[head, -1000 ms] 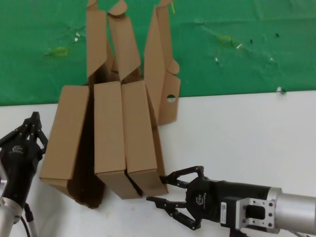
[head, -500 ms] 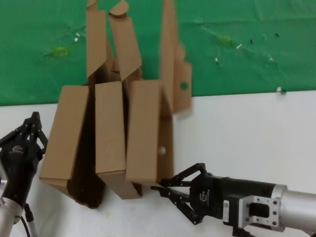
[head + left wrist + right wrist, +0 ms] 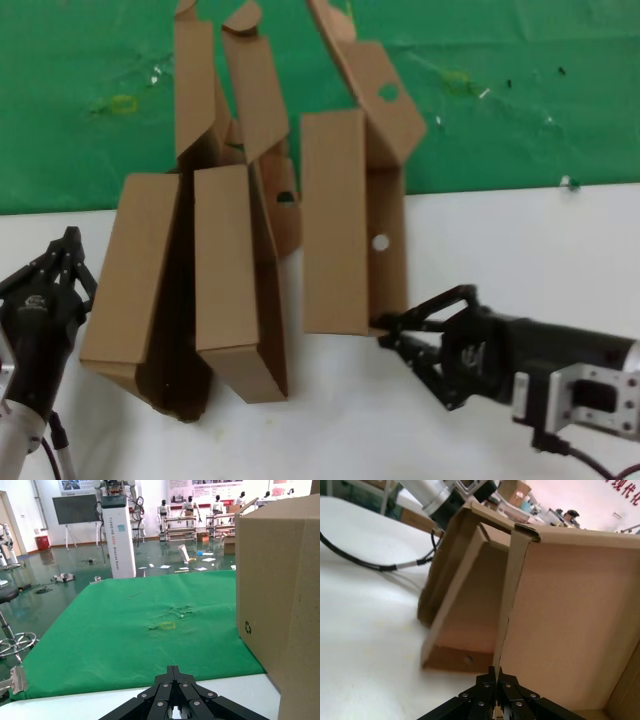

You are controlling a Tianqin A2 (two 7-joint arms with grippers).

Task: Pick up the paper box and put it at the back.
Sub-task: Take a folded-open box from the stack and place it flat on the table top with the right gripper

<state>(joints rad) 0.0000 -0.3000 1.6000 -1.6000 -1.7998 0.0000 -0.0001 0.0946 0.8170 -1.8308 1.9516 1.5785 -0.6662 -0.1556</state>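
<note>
Change: over the last second the paper box has come away from the other cartons. It was the right-hand one of the packed row; now it stands apart to their right, with a clear gap between.
Right tool: the right tool has moved from just short of the row to the box's near lower corner. In the right wrist view its fingers are pressed together on the thin cardboard edge.
Meaning: the pick-up looks done or nearly so. The remaining part, by my reading, is carrying the box onto the green cloth at the back and letting go.
Box position: mostly over the white surface, its upper part and lid reaching over the cloth. I cannot tell whether its lower edge touches the surface.
Box look: plain brown, shallow, on edge; lid hinged open and tilted right, a small round hole in the side wall, a cut-out in the lid flap.
Left tool: the left tool waits at the near left, fingers together, holding nothing.
</note>
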